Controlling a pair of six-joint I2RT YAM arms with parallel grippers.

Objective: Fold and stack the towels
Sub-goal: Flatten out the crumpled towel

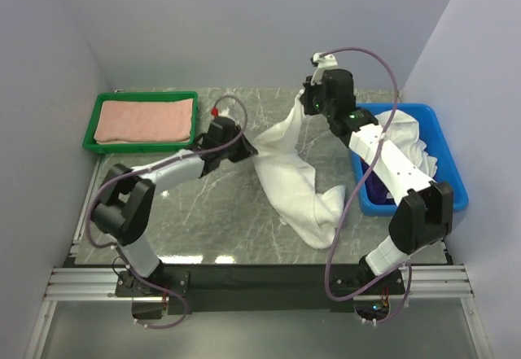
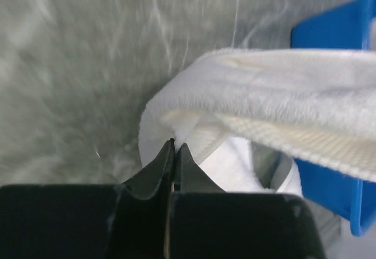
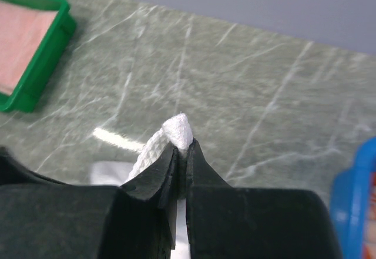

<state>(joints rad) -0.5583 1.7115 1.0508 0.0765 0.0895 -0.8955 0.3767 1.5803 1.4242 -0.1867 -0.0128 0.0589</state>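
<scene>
Cloth takes up the centre of the overhead view. One white towel [image 1: 289,181] lies rumpled on the grey marbled counter [image 1: 203,221]. Its bulk is heaped toward the lower centre of the frame, and one long corner is drawn up toward the upper centre.

That raised corner ends at the right gripper [image 3: 183,144]. Its jaws are pinched together with a small tuft of the white towel poking out between the tips, so it plainly has hold of the cloth.

The left gripper [image 2: 175,147] reaches in from the left of the frame to the towel's left edge. Its jaws are pressed together with barely a slit between them, and their tips sit right against a curled fold of the towel. I cannot make out any cloth caught between them.

In the upper left of the overhead view, a salmon-pink towel [image 1: 145,121] lies folded flat inside a green tray [image 1: 91,123]. It is well apart from the white one.

At the right of the frame stands a blue bin [image 1: 446,143] with more white towels [image 1: 404,135] bunched in it. The right arm crosses over its near end.
</scene>
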